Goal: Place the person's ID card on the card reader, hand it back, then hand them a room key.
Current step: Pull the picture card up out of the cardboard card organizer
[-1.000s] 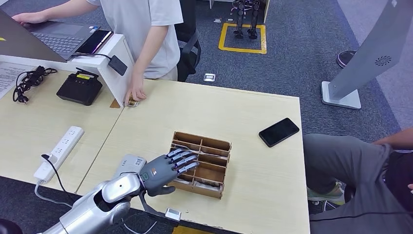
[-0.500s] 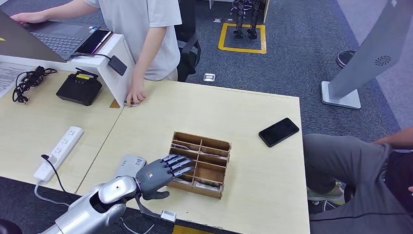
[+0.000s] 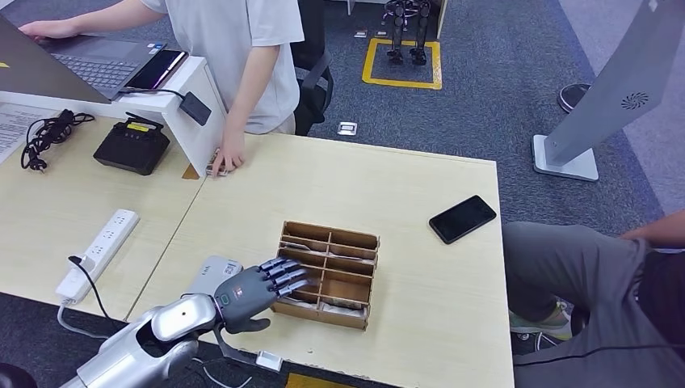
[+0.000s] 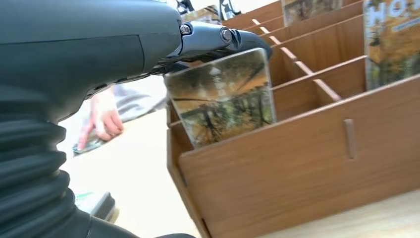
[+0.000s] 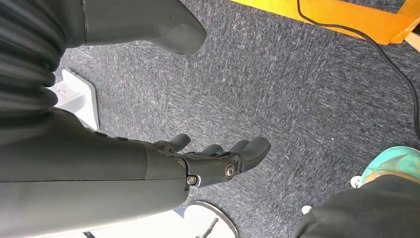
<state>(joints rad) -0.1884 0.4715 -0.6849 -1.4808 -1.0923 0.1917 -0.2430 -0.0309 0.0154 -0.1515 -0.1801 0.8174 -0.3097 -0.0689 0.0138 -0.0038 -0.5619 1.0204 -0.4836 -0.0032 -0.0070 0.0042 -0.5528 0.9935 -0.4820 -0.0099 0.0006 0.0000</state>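
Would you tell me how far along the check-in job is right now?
The ID step looks finished: the person's hand rests on a card at the table's far edge. The left hand is open beside a room key card at the wooden box. Handing it over remains.

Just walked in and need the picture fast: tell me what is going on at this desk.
The robot's left hand is open beside a picture-printed card at the near-left corner of the brown wooden divided box. Its right hand hangs empty above the carpet. A person in a pale shirt rests a hand on a small card at the table's far edge.
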